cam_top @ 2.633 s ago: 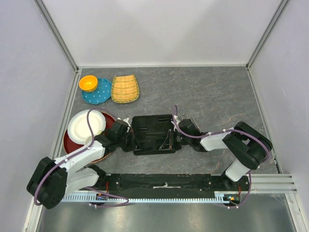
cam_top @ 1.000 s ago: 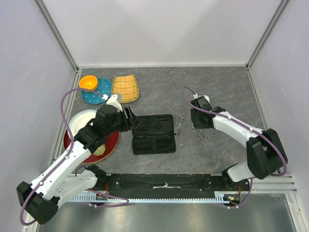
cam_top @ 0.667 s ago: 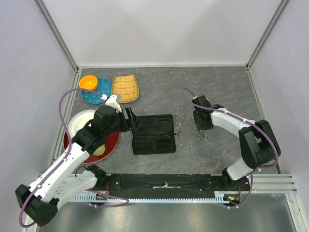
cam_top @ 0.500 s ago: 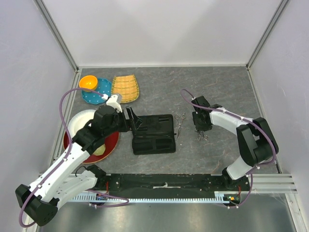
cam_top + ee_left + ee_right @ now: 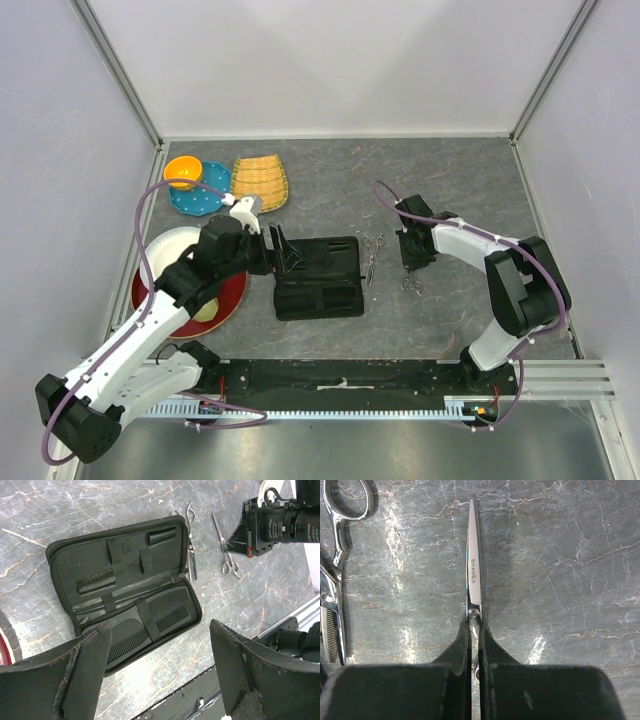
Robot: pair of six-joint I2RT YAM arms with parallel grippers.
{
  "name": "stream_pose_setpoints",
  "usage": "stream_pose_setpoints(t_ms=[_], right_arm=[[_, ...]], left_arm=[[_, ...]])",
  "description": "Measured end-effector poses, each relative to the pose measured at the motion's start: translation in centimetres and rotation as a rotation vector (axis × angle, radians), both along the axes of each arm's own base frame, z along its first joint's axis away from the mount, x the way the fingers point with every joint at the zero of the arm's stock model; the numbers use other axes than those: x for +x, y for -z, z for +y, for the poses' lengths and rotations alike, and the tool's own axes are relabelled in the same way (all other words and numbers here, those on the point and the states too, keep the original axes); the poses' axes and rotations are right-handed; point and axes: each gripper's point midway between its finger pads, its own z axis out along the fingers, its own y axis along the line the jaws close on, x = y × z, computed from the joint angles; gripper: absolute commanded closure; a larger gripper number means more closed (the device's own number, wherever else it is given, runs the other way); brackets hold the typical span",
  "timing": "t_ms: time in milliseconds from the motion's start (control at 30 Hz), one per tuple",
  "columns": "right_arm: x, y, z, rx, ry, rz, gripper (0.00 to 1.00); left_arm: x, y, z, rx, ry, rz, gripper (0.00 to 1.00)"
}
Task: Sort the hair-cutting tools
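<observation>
An open black zip case (image 5: 318, 278) (image 5: 125, 575) lies mid-table with a black comb (image 5: 166, 601) strapped inside. One pair of silver scissors (image 5: 372, 256) (image 5: 191, 555) (image 5: 332, 580) lies just right of the case. A second pair of scissors (image 5: 410, 285) (image 5: 474, 565) (image 5: 223, 547) lies further right on the table, its blade pointing away from my wrist. My right gripper (image 5: 411, 264) (image 5: 475, 630) is shut on it at the pivot. My left gripper (image 5: 285, 250) (image 5: 160, 675) hangs open above the case's left edge, holding nothing.
At the left stand a red plate (image 5: 225, 300) bearing a white plate (image 5: 170, 262), an orange bowl (image 5: 182, 172) on a blue plate (image 5: 208, 198), and a yellow woven basket (image 5: 260, 183). The black base rail (image 5: 340, 378) runs along the near edge.
My right gripper has come down over the right-hand scissors and shut on them. My left gripper has opened wider and risen over the case.
</observation>
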Motion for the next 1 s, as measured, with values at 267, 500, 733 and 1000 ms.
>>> stream_pose_setpoints(t_ms=[267,500,733,1000], right_arm=[[0.4,-1.0,0.8,0.056,0.006,-0.047,1.0],[1.3,-7.1,4.2,0.285,-0.068,-0.216,1.0],[-0.2,-13.0,8.0,0.546,-0.201,-0.373,1.0],[-4.0,-16.3,12.4,0.727,-0.368,-0.402,1.0]], left_arm=[[-0.8,0.9,-1.4,-0.014,0.085,0.053,0.15],[-1.5,1.8,-3.3,-0.047,0.187,0.131,0.15],[-0.6,-0.6,-6.5,-0.17,0.28,0.125,0.18],[1.9,-0.6,-10.4,-0.242,0.359,0.151,0.25]])
